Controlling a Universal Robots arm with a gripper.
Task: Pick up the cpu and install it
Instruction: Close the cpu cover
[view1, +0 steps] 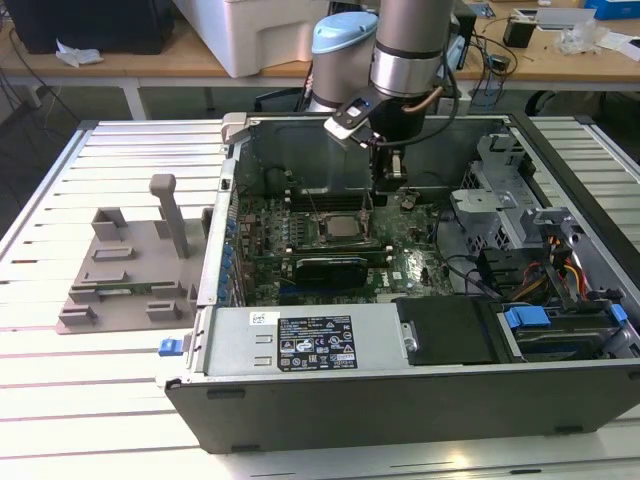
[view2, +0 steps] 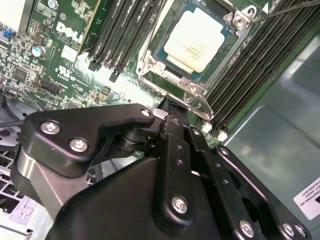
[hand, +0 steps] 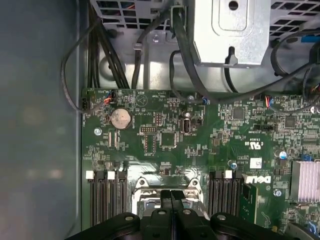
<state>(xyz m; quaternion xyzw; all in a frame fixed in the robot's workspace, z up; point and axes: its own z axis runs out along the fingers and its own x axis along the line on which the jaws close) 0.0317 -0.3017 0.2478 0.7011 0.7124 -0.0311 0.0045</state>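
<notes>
The cpu lies flat in the motherboard socket inside the open computer case, its silver-grey top facing up. The second wrist view shows the cpu seated within the metal socket frame. My gripper hangs just above the board, a little to the exterior view's right of the socket. Its two black fingers are pressed together with nothing between them, and the gripper sits over the edge of the socket frame. The gripper is apart from the cpu.
A grey fixture tray with an upright post stands on the slatted table at the exterior view's left. Memory slots flank the socket. A power supply, drive cage and black cables crowd the case.
</notes>
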